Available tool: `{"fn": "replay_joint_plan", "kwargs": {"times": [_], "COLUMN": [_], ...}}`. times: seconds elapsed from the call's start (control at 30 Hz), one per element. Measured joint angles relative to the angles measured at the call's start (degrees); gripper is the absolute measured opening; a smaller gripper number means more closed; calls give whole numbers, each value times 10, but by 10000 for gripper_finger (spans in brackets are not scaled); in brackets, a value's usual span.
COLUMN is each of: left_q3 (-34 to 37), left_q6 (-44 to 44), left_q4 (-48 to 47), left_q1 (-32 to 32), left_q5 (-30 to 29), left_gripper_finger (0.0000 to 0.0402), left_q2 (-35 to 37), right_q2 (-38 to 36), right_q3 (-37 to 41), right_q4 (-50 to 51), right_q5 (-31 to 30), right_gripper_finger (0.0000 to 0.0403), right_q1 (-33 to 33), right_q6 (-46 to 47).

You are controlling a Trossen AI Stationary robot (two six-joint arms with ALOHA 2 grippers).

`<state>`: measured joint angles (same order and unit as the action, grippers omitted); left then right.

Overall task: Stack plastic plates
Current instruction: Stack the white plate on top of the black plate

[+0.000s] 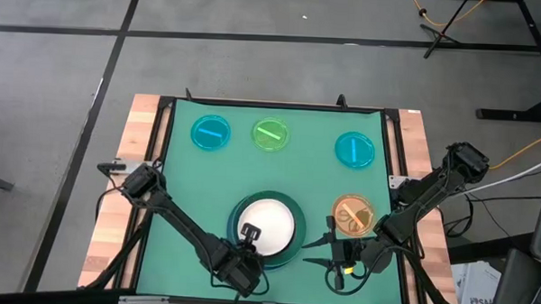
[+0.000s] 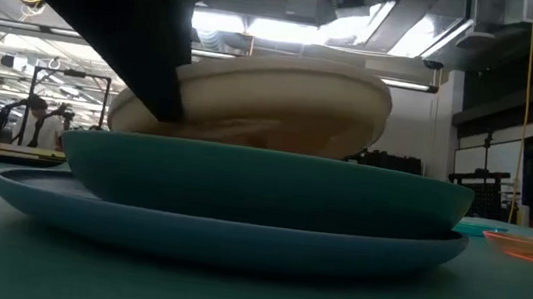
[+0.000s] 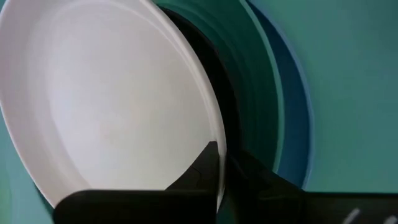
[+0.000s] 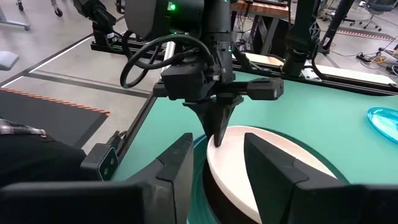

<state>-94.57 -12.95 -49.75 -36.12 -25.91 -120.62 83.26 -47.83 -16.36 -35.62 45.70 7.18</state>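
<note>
A white plate [image 1: 272, 222] sits tilted over a stack near the table's near edge. The stack is a teal plate [image 2: 262, 184] lying in a light-blue plate [image 2: 227, 231]. A dark band under the white plate looks like a black plate [image 3: 214, 87]. My left gripper [image 1: 249, 235] is shut on the white plate's near-left rim. My right gripper [image 1: 316, 254] hovers open just right of the stack, touching nothing. Two small blue plates [image 1: 210, 134] [image 1: 354, 149] and a green one [image 1: 271, 135] lie along the far side. An orange one [image 1: 353, 214] lies right of the stack. My left gripper pinches the white plate's rim [image 3: 214, 155] between its two fingers, one finger [image 3: 199, 171] on the upper face and the other beneath. The fingers come from above, pointing down [image 4: 217, 127]. The plate is tilted above the teal plate; its lowest edge is hidden behind the teal rim.
The green mat [image 1: 188, 194] has free room left of the stack and between the stack and the far row of small plates. Wooden table borders [image 1: 115, 210] flank the mat. People stand in the room far behind the table [image 2: 38, 124].
</note>
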Motion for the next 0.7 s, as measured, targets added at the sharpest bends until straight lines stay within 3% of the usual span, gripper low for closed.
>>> {"fn": "replay_joint_plan", "kwargs": {"times": [0.47,0.7], "left_q3": [32,22], "left_q6": [0,-2], "left_q4": [14,3], "left_q1": [5,5], "left_q5": [20,36], "left_gripper_finger": [13,61], "left_q2": [0,0], "right_q2": [0,0], "right_q3": [0,0], "right_q4": [0,0], "right_q5": [0,0], "right_gripper_finger": [134,134], "right_q1": [0,0], "right_q6": [0,0]}}
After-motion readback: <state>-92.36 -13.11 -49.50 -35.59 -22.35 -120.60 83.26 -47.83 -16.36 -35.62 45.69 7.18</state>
